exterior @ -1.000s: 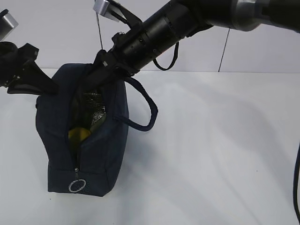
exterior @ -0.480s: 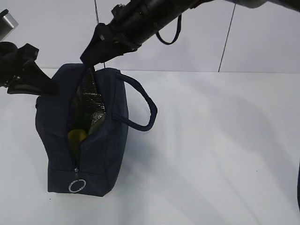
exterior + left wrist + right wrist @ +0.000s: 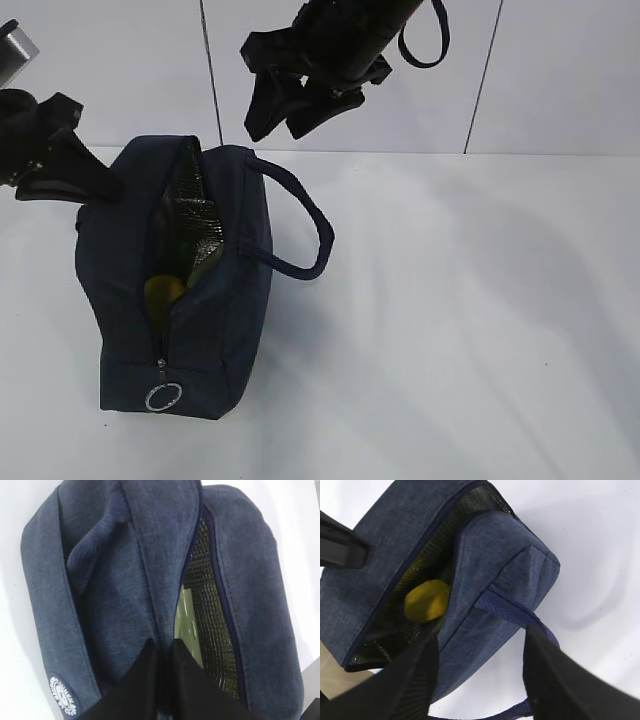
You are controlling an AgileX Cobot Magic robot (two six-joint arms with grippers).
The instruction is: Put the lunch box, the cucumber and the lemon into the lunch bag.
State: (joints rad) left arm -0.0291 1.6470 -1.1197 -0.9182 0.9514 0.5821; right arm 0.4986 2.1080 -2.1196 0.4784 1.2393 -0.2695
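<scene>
Right gripper (image 3: 290, 112) hangs empty above the lunch bag (image 3: 230, 300), jaws spread, in the exterior view; the left gripper (image 3: 95, 185) presses against the bag's left top edge, and the lemon (image 3: 163, 291) shows through the unzipped top. Left wrist view: the jaws are pressed together on the bag's fabric beside the opening, with the lunch box (image 3: 186, 625) inside against the silvery lining (image 3: 212, 630). Right wrist view: lemon lies inside the open bag on the white table (image 3: 600, 555).
</scene>
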